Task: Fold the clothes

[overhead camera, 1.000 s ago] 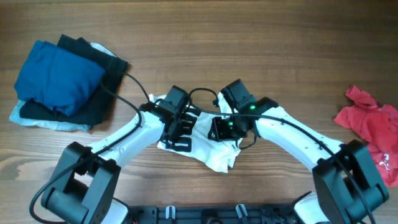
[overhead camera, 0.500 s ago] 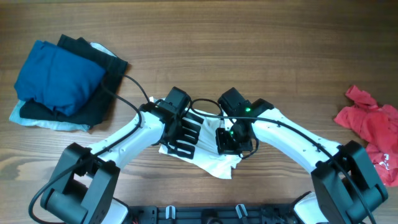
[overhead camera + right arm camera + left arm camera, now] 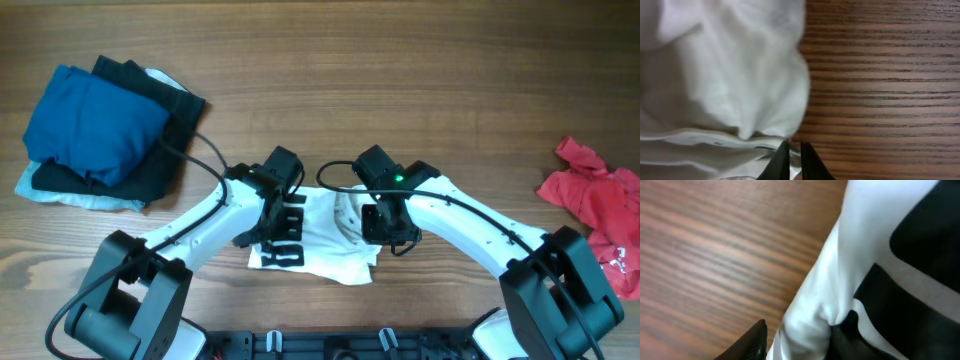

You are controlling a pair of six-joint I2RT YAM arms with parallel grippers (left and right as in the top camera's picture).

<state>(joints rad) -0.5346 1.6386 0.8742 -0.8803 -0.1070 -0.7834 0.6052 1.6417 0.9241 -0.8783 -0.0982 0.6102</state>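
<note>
The clothes in work are a white T-shirt (image 3: 325,240) with a black print, lying bunched at the table's front middle. My left gripper (image 3: 284,222) is on its left side. In the left wrist view a fold of the white T-shirt (image 3: 865,230) lies by the jaws of the left gripper (image 3: 800,332), which is part open. My right gripper (image 3: 385,225) is at the shirt's right edge. In the right wrist view the right gripper (image 3: 795,148) has its jaws nearly together, pinching a thin hem of the T-shirt (image 3: 715,75).
A pile of blue garment (image 3: 90,125) over black garment (image 3: 165,150) and pale cloth sits at the far left. A crumpled red garment (image 3: 595,200) lies at the right edge. Bare wooden table (image 3: 420,80) stretches behind the arms.
Both grippers have come toward the front edge and spread slightly apart, and the T-shirt lies wider and flatter. The right jaws have closed on the hem.
</note>
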